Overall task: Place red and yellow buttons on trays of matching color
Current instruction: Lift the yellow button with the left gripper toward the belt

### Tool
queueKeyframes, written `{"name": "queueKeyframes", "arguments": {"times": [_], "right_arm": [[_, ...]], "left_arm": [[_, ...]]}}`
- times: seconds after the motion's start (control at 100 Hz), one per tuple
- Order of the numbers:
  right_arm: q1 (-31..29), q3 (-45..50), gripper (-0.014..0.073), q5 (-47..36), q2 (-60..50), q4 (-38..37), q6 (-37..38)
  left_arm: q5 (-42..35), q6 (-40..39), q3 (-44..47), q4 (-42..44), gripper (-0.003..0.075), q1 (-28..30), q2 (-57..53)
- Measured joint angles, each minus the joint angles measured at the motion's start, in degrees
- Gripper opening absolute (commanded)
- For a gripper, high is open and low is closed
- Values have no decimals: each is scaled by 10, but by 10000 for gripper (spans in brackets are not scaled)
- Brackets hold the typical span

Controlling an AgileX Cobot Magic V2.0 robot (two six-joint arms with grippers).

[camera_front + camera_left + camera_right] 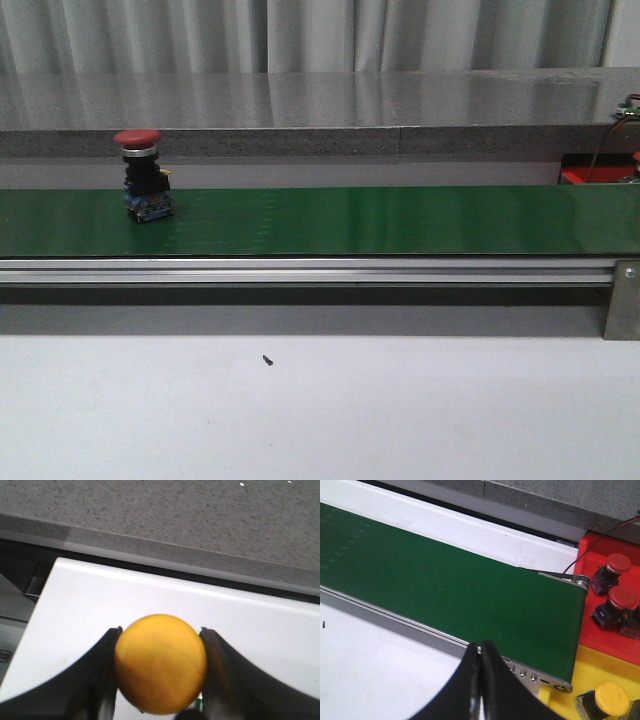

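Note:
A red button (142,172) with a black and blue base stands on the green conveyor belt (380,220) at the left of the front view. My left gripper (160,647) is shut on a yellow button (160,663), held over a white surface. My right gripper (480,652) is shut with nothing in it, above the belt's near rail. The red tray (605,635) holds two red buttons (611,570) (617,605) and another, partly out of view. The yellow tray (585,680) beside it holds one yellow button (607,700) and another, partly out of view. Neither gripper shows in the front view.
A grey stone ledge (320,110) runs behind the belt. An aluminium rail (300,270) edges the belt's front, with a bracket (622,300) at the right. A small dark speck (267,359) lies on the white table. A black cable (592,547) crosses the red tray.

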Motion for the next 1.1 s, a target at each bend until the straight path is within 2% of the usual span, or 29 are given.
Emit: {"name": "queueKeyframes", "arguments": {"times": [0.2,0.45,0.63,0.82,1.1], "right_arm": [[0,0,-68,0,0,0,0],[0,0,-68,0,0,0,0],[0,0,-68,-14,0,0,0],[0,0,-68,-30,0,0,0],[0,0,-68,-32,0,0,0]], "left_arm": [[25,35,89,-52,200,0,-64],[-19,108,270,-106,200,-7,-182],[-47,153,374,-127,200,-38,-231],[-68,163,423,-129,200,-78,-232],[-120,165,425,-139,201,-116,-225]]}}
